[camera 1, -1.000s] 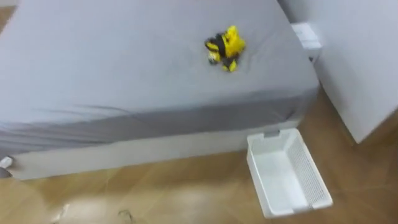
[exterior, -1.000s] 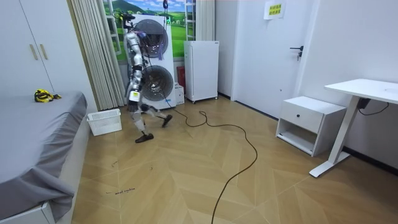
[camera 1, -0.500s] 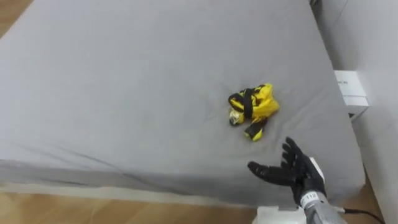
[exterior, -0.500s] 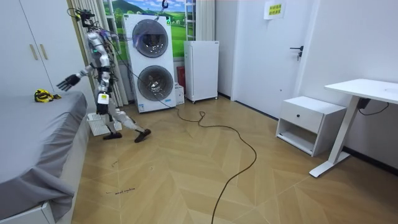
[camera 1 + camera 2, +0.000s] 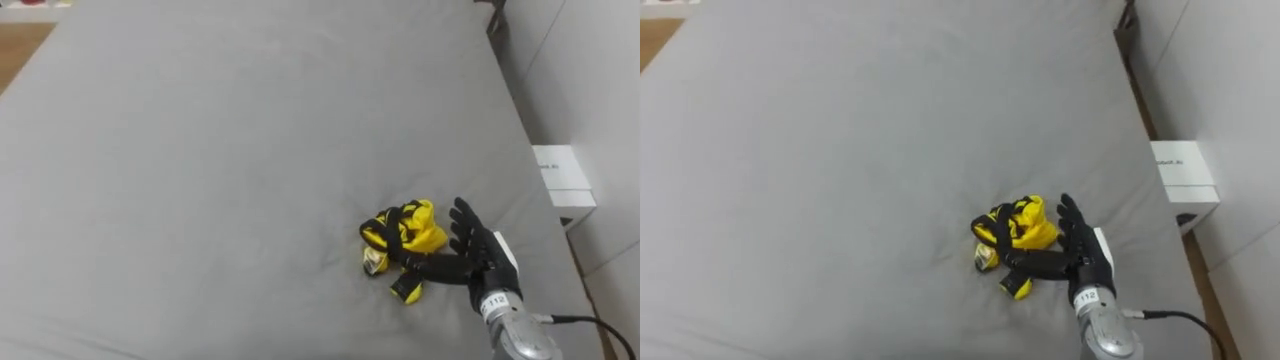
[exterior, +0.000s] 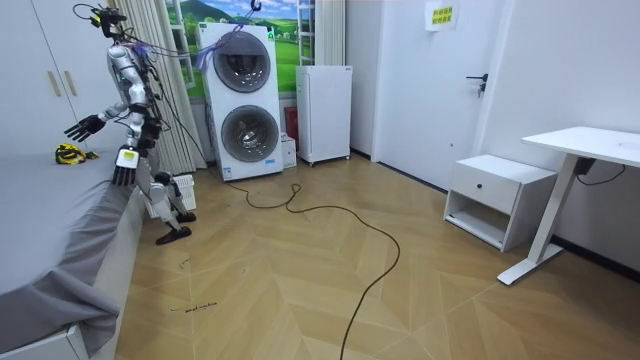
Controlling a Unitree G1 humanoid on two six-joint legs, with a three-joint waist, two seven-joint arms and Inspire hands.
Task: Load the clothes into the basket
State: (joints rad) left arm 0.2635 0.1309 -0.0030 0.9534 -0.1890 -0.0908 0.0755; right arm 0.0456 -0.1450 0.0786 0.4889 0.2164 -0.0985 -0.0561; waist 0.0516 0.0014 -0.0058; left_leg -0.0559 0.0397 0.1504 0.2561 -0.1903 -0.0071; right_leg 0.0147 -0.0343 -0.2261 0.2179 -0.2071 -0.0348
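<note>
bright, even, diffuse light on the bed [image 5: 200, 150], soft faint crease shadows

The right hand's [image 5: 478, 255] forearm is cut off by the eye views' lower edge. Its thumb lies against the near side of the yellow and black clothes [image 5: 405, 232]; whether it touches them cannot be told. The bed [image 5: 200, 150] runs out at the left, top and bottom. In the room view the basket [image 6: 183, 187] is partly hidden behind the robot's legs, and the left hand [image 6: 123, 172] is too small to read.
</note>
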